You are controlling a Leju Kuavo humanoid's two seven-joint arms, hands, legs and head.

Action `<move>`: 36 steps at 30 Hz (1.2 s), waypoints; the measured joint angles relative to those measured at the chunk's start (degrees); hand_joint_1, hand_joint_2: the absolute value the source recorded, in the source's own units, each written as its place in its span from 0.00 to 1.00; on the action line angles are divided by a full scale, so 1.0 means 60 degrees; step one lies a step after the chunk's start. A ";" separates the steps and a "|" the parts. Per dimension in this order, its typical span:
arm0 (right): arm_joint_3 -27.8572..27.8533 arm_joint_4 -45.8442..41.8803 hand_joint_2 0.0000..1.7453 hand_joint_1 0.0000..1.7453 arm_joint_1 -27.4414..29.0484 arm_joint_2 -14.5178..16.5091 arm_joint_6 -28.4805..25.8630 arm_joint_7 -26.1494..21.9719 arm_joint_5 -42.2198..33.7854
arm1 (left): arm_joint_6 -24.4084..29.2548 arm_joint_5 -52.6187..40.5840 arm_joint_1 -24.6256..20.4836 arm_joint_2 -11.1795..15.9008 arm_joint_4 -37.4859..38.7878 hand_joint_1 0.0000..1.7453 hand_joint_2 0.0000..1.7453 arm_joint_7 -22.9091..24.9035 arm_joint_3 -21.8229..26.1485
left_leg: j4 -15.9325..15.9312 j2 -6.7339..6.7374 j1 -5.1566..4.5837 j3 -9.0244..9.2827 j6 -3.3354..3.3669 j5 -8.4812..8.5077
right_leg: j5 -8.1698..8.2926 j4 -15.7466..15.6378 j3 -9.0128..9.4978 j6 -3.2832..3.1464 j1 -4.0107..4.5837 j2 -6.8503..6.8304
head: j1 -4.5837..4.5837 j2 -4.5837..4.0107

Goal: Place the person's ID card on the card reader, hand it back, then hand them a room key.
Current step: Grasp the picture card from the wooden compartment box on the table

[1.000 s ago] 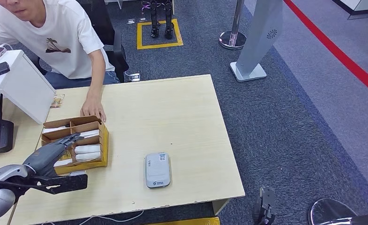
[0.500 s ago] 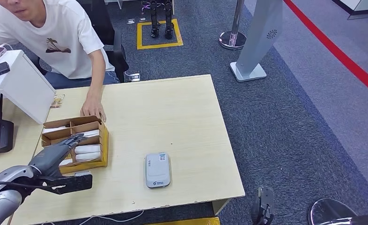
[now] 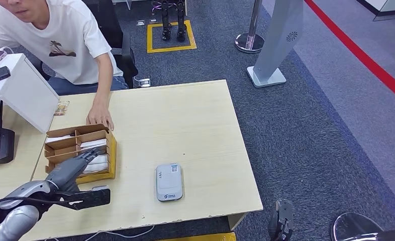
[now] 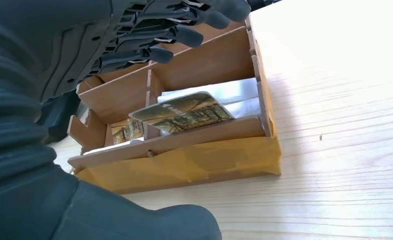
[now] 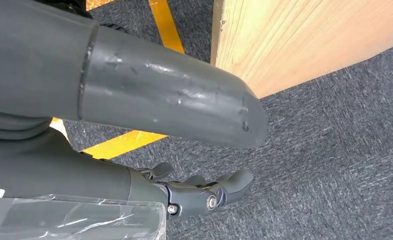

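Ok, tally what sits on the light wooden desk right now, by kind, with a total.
Card reader: 1
Wooden card organizer: 1
Person's hand: 1
Robot's left hand, over the organizer: 1
Small picture card, by the white stand: 1
Total: 5

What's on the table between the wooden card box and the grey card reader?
Nothing: in the head view, bare tabletop runs from the wooden card box to the grey card reader.

L hand (image 3: pixel 75 168) has moved right & a bit nearer, over the card box (image 3: pixel 110 150). Fingers (image 3: pixel 92 154) now over its near-right slots.
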 joint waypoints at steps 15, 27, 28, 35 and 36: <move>0.0001 0.0017 0.00 0.00 0.0006 0.0000 0.0001 0.0015 -0.0002 | 0.0328 -0.0097 0.0560 -0.0032 0.0031 0.00 1.00 0.0036 0.0045 | 0.0000 -0.0003 0.0000 -0.0001 0.0000 0.0000 | 0.0000 0.0001 0.0001 0.0000 0.0000 -0.0003 | 0.0000 -0.0001; 0.0001 0.0032 0.00 0.00 0.0010 0.0000 0.0001 0.0009 -0.0042 | 0.0438 -0.0552 0.0606 0.0015 0.0028 1.00 1.00 0.0129 0.0118 | 0.0000 -0.0002 0.0000 -0.0001 0.0000 0.0000 | 0.0000 0.0001 0.0000 0.0000 0.0000 -0.0002 | 0.0000 -0.0001; 0.0001 0.0032 0.00 0.00 0.0013 0.0000 0.0001 0.0005 -0.0049 | 0.0455 -0.0592 0.0616 0.0015 0.0025 1.00 1.00 0.0140 0.0152 | 0.0000 -0.0002 0.0000 0.0000 0.0000 0.0000 | 0.0000 0.0001 0.0000 0.0000 0.0000 -0.0002 | 0.0000 -0.0001; 0.0001 0.0036 0.00 0.00 0.0061 0.0000 0.0001 -0.0006 -0.0057 | 0.0560 -0.0896 0.0705 -0.0033 -0.0020 1.00 1.00 0.0111 0.0384 | 0.0000 -0.0001 0.0000 0.0000 0.0000 0.0000 | 0.0000 0.0001 0.0000 0.0000 0.0000 -0.0001 | 0.0001 0.0000; 0.0001 0.0037 0.00 0.00 0.0072 0.0000 0.0001 -0.0007 -0.0053 | 0.0563 -0.0962 0.0723 -0.0052 -0.0023 1.00 1.00 0.0092 0.0422 | 0.0000 -0.0001 0.0000 0.0000 0.0000 0.0000 | 0.0000 0.0000 0.0000 0.0000 0.0000 -0.0001 | 0.0000 -0.0001</move>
